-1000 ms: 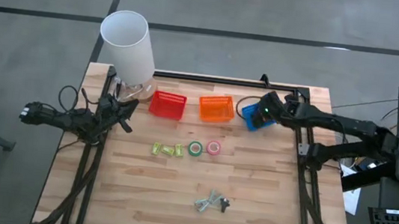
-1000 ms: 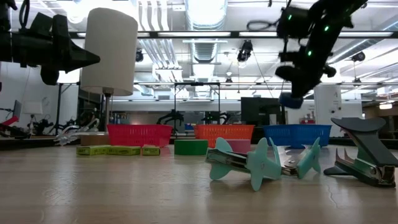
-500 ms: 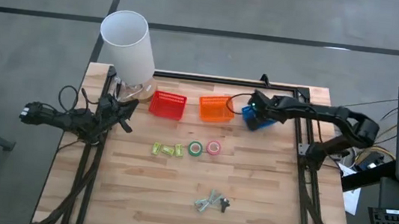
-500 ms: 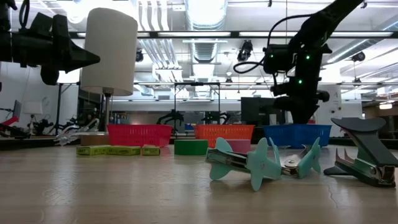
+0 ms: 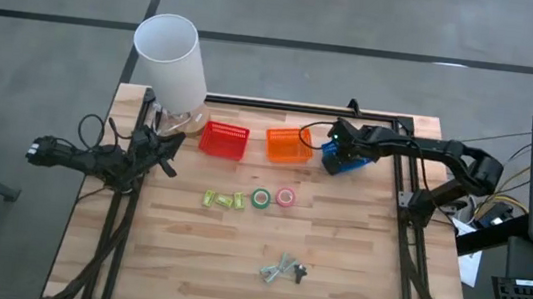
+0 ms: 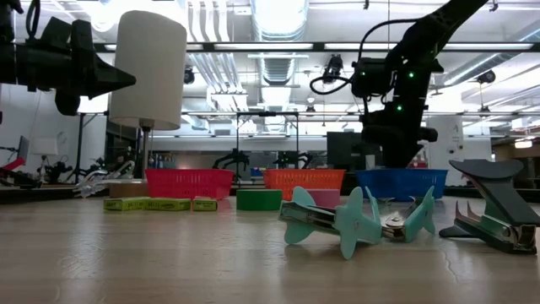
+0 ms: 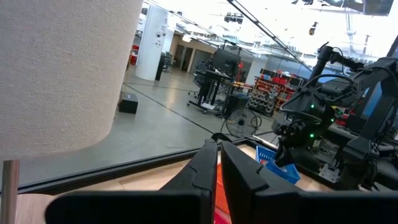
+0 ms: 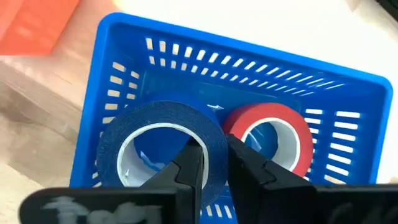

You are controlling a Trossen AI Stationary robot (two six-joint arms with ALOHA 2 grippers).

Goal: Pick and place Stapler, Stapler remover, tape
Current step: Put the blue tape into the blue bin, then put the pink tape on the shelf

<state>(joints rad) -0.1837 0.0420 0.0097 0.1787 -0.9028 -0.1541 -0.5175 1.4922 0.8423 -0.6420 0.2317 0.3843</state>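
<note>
My right gripper [image 5: 339, 156] hangs over the blue basket [image 5: 330, 165] at the table's far right and is shut on the blue tape roll [image 8: 161, 146]. That roll sits inside the basket [image 8: 249, 53] beside the red tape roll [image 8: 273, 134], which lies flat on the basket floor. The green roll [image 5: 261, 198] and the pink roll [image 5: 285, 197] lie flat mid-table. A teal staple remover [image 5: 280, 269] and a black one [image 5: 301, 270] rest nearer the front. My left gripper [image 5: 169, 157] waits shut at the left edge. My right gripper pinches the blue roll's wall [image 8: 214, 134], on the side next to the red roll, with one finger [image 8: 193, 165] inside the ring and one [image 8: 245, 165] outside. It comes from above, pointing down. The roll lies about flat, low inside the blue basket.
A red basket [image 5: 223, 139] and an orange basket [image 5: 289, 144] stand left of the blue one along the far edge. A white lamp [image 5: 171, 58] stands at the far left corner. Yellow-green boxes [image 5: 223, 200] lie left of the green roll.
My right gripper has come down from well above the blue basket into it and shifted slightly toward the table's left, carrying the blue roll along. The roll has gone from hanging in the air to sitting inside the basket beside the red roll.
</note>
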